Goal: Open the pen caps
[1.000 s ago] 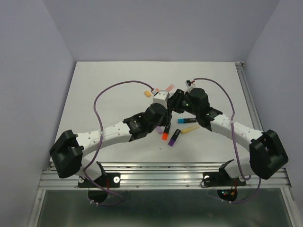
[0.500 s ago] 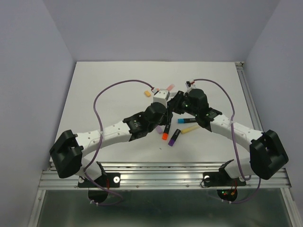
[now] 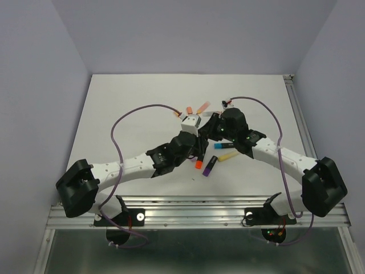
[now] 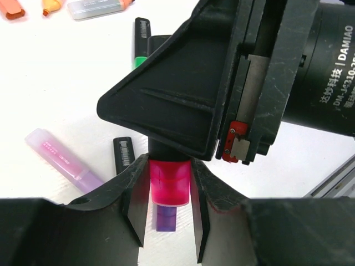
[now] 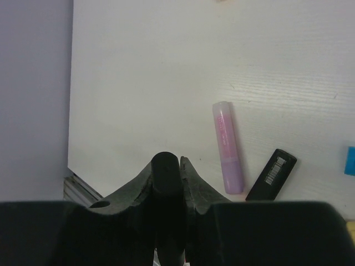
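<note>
White table (image 3: 125, 108) | left gripper (image 4: 169, 166) clamps pink cap (image 4: 169, 188) | right gripper (image 5: 166, 162) clamps black barrel (image 5: 165, 180)

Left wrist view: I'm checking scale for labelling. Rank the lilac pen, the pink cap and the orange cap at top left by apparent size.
1. lilac pen, longest.
2. pink cap, close behind; nearness to the camera enlarges it.
3. orange cap, cropped by the frame.
</note>
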